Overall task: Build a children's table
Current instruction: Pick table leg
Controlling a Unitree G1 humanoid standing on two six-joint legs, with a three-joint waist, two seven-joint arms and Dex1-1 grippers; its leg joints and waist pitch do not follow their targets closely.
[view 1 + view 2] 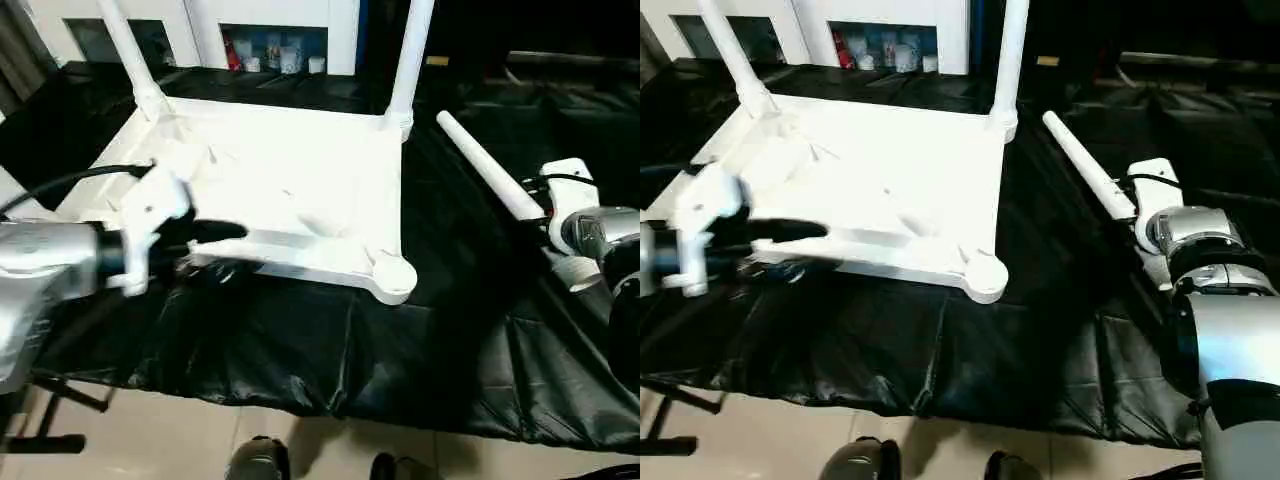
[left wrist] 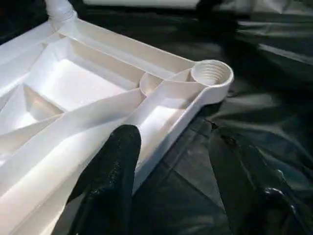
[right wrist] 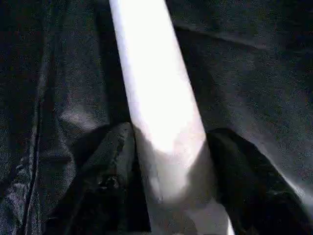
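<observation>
The white table top [image 1: 290,190] lies upside down on the black cloth, ribs facing up. Two tube legs [image 1: 412,50] [image 1: 128,50] stand in its far corner sockets. Its near right socket [image 2: 211,73] is empty and threaded. My left gripper [image 2: 171,161] is open at the top's near edge, with one finger [image 2: 117,161] above the rim and the other over the cloth. A loose leg [image 1: 485,165] lies on the cloth to the right of the top. My right gripper [image 3: 168,161] is shut on that leg [image 3: 156,98] near its flared end.
A white cabinet with glass doors [image 1: 270,30] stands behind the work table. The black cloth [image 1: 330,350] hangs over the table's front edge above a pale floor [image 1: 150,430]. A black stand [image 1: 40,440] sits at the lower left.
</observation>
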